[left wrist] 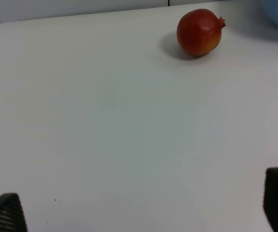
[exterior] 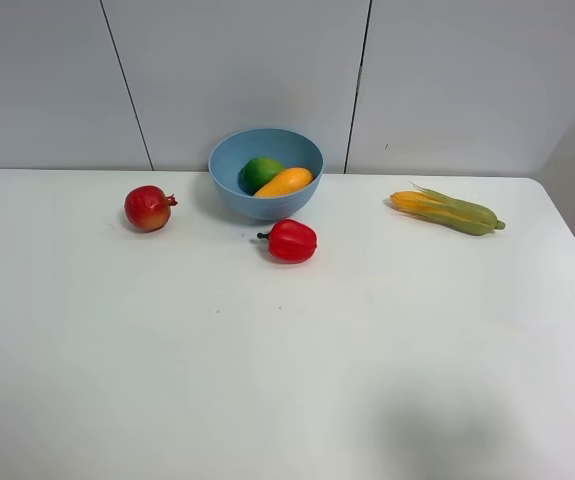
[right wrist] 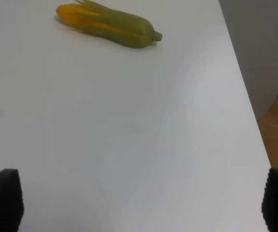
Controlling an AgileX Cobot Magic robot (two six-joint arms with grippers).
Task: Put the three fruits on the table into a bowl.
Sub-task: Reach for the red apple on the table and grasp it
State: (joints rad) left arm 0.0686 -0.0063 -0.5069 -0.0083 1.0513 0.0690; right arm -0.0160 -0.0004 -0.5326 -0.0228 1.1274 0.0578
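**Exterior high view.** The white table (exterior: 267, 360) carries six items. The light-blue bowl (exterior: 232, 188) stands at the rear centre, near the wall. Inside it lie a glossy green oval fruit (exterior: 259, 171) and an elongated yellow-orange mango (exterior: 284, 182), touching each other, with the mango on the nearer side. The pomegranate (exterior: 148, 208), round and red with a yellowish flush and a small crown tip pointing toward the bowl, sits on the tabletop to the left of the bowl, apart from it. A shiny red bell pepper (exterior: 291, 241) lies just in front of the bowl. A yellow-green corn cob (exterior: 447, 211) lies well to the right. Neither gripper appears in this view.

**Left wrist view.** The left gripper (left wrist: 141, 208) has its jaws spread wide and nothing between them; only the two dark fingertips (left wrist: 6, 212) show. The pomegranate rests on the table well ahead of them, untouched. A sliver of the bowl shows beyond it.

**Right wrist view.** The right gripper (right wrist: 139, 200) is likewise spread wide and holds nothing. Only the corn cob lies ahead of it, well apart, near the table's edge. No fruit is seen here.
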